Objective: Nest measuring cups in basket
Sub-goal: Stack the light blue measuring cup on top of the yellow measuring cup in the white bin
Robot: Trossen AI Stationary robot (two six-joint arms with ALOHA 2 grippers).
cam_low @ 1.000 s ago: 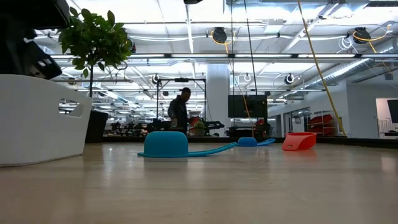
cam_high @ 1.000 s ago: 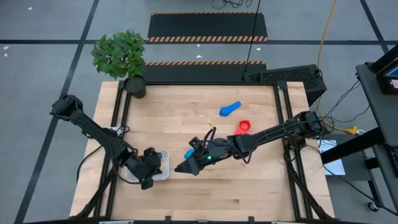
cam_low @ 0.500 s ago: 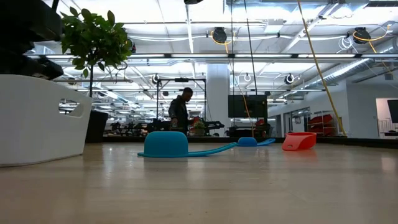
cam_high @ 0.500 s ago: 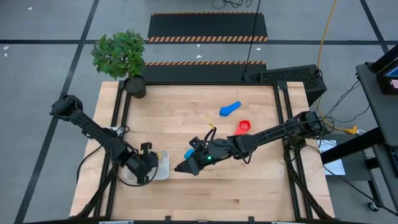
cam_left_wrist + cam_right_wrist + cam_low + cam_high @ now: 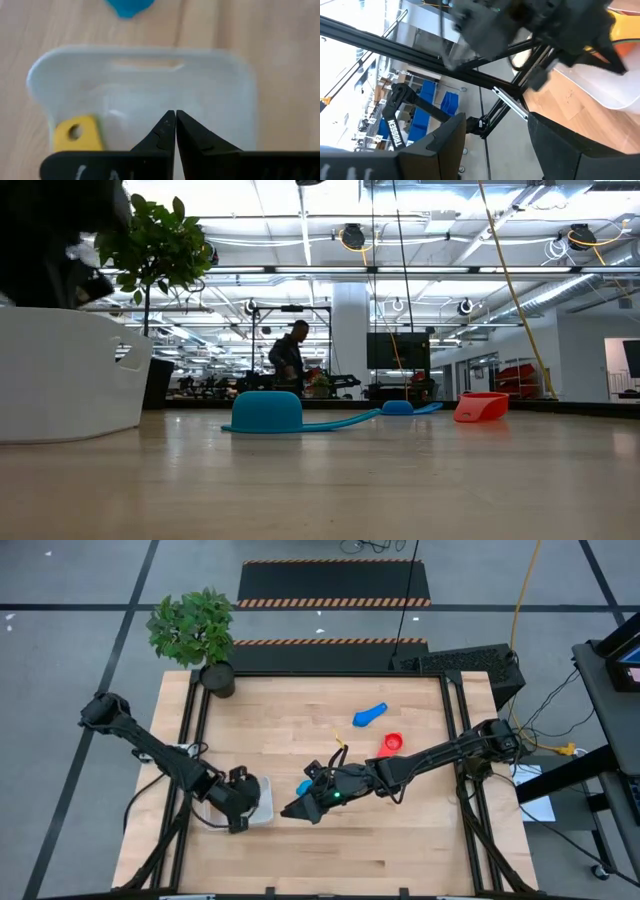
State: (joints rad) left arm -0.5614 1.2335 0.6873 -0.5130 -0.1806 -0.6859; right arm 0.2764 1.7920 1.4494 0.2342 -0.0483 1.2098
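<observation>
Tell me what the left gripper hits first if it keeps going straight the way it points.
Probably the floor of the shallow white plastic basket: the shut left gripper points into it, though depth is unclear.

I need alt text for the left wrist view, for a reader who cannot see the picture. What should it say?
The left gripper, its two dark fingers shut together, hangs over the white basket on the wooden table. A yellow measuring cup handle with a hole lies inside the basket, and part of a light blue cup shows on the table beyond it.
</observation>
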